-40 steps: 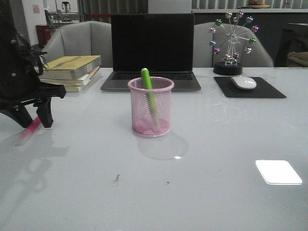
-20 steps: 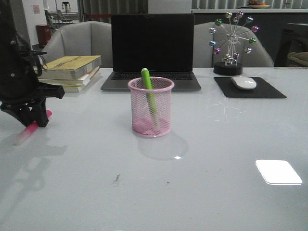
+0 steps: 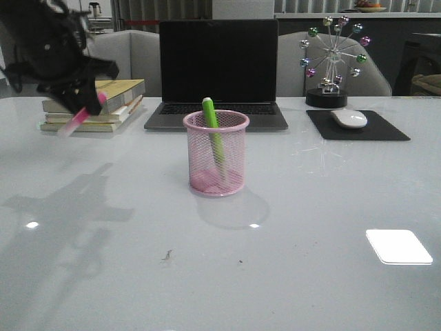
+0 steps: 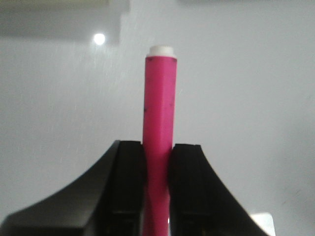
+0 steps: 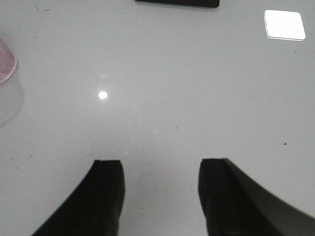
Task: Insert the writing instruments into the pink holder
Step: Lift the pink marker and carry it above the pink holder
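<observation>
The pink holder (image 3: 216,153) stands at the table's middle, in front of the laptop; an edge of it (image 5: 6,64) shows in the right wrist view. A lime green marker (image 3: 213,135) leans inside it, its top above the rim. My left gripper (image 3: 84,105) hangs in the air at the far left, in front of the books, shut on the pink marker (image 3: 81,115), which tilts down to the left. In the left wrist view the pink marker (image 4: 158,113) sticks out between the black fingers (image 4: 127,182), its whitish end farthest from them. My right gripper (image 5: 161,169) is open over bare table.
An open laptop (image 3: 218,72) stands behind the holder. Stacked books (image 3: 103,103) lie at the back left. A black mouse pad (image 3: 357,125) with a white mouse (image 3: 349,118) and a ferris-wheel ornament (image 3: 333,61) are at the back right.
My left gripper has risen from the table surface with the pink marker and moved up and right, now in front of the books.
</observation>
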Tool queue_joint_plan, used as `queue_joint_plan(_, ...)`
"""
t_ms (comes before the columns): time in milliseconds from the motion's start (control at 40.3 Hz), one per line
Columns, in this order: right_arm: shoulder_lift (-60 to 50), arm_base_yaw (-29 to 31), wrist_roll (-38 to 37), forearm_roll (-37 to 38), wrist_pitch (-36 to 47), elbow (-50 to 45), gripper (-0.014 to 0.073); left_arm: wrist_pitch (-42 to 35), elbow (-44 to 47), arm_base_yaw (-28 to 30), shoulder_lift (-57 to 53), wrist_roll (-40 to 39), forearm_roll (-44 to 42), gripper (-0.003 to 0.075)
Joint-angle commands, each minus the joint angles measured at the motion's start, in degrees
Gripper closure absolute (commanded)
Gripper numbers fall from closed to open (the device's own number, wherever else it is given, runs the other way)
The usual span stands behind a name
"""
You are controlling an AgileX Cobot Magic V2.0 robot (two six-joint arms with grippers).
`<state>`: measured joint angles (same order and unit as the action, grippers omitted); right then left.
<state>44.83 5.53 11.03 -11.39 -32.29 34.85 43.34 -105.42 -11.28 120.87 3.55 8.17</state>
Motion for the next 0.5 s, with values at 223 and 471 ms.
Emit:
queue_joint_plan(223, -0.59, 0.48, 0.25, -0.36, 3.45, 1.57, 0.0141, -13.3, -11.36, -5.81, -9.62, 0.6, 3.53, 0.062)
queue_joint_plan(471, -0.59, 0.48, 0.25, -0.36, 3.51, 1.57, 0.0141, -23.57, -11.25, -12.27, -12.39, 1.69, 4.34, 0.062)
